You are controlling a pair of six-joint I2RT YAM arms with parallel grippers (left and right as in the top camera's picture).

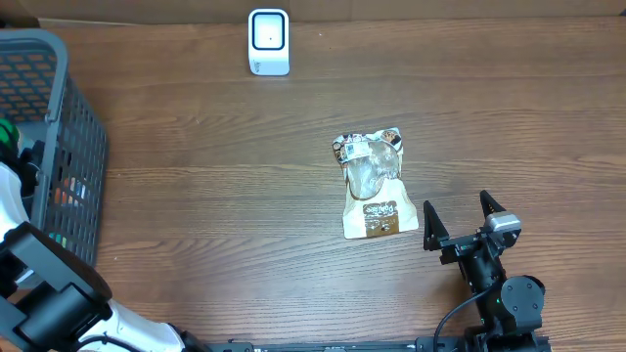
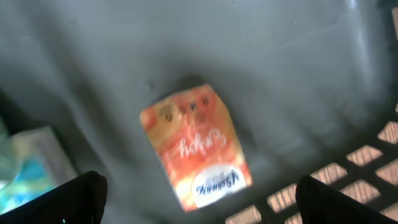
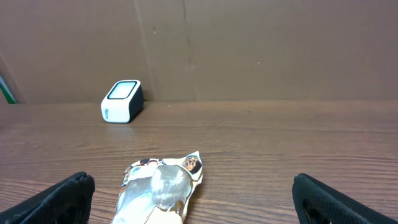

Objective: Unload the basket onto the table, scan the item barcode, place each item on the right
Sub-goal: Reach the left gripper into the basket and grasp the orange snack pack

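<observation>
A white barcode scanner [image 1: 269,41] stands at the table's far edge; it also shows in the right wrist view as the scanner [image 3: 122,101]. A silver and brown snack bag [image 1: 374,184] lies flat mid-table. My right gripper [image 1: 457,205] rests just right of the bag's near end, open and holding nothing. In the right wrist view the bag [image 3: 158,190] lies ahead between the spread jaws of the right gripper [image 3: 193,179]. My left gripper [image 2: 199,180] hangs open inside the basket, above an orange packet [image 2: 196,146] on the basket floor.
The grey mesh basket [image 1: 59,147] stands at the left table edge with the left arm reaching into it. A pale teal packet [image 2: 31,162] lies beside the orange one. A brown cardboard wall [image 3: 249,43] backs the table behind the scanner.
</observation>
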